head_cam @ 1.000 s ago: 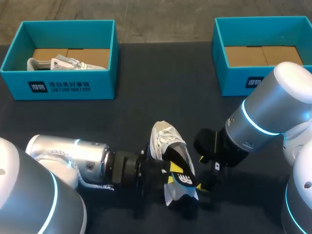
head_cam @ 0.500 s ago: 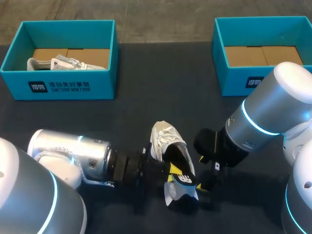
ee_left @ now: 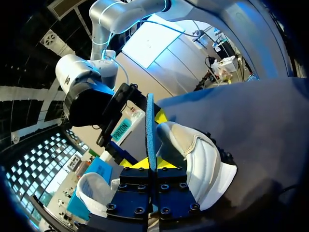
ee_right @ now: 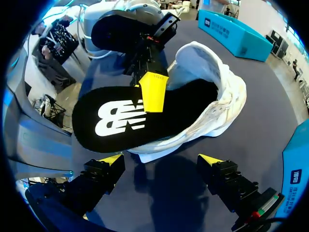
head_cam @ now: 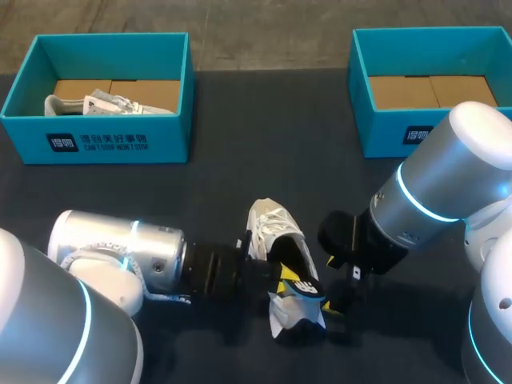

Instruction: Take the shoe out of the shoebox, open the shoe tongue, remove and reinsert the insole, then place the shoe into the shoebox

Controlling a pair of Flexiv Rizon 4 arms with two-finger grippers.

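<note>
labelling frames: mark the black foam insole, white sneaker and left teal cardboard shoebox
black foam insole (ee_right: pixel 124 119), right wrist view, logo face
white sneaker (ee_right: pixel 229 99), right wrist view, side wall
left teal cardboard shoebox (head_cam: pixel 172 140), head view, front wall

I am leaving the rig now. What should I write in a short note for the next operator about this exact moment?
Left end effector: shut on the insole, whose front lies inside the shoe, heel end sticking out.
Right end effector: open, holding nothing, close beside the shoe.
The shoe lies on the table; a second shoe lies in the left shoebox.
Done: shoe taken out. Left: finish the insole step, cannot tell which direction, then box the shoe.
</note>
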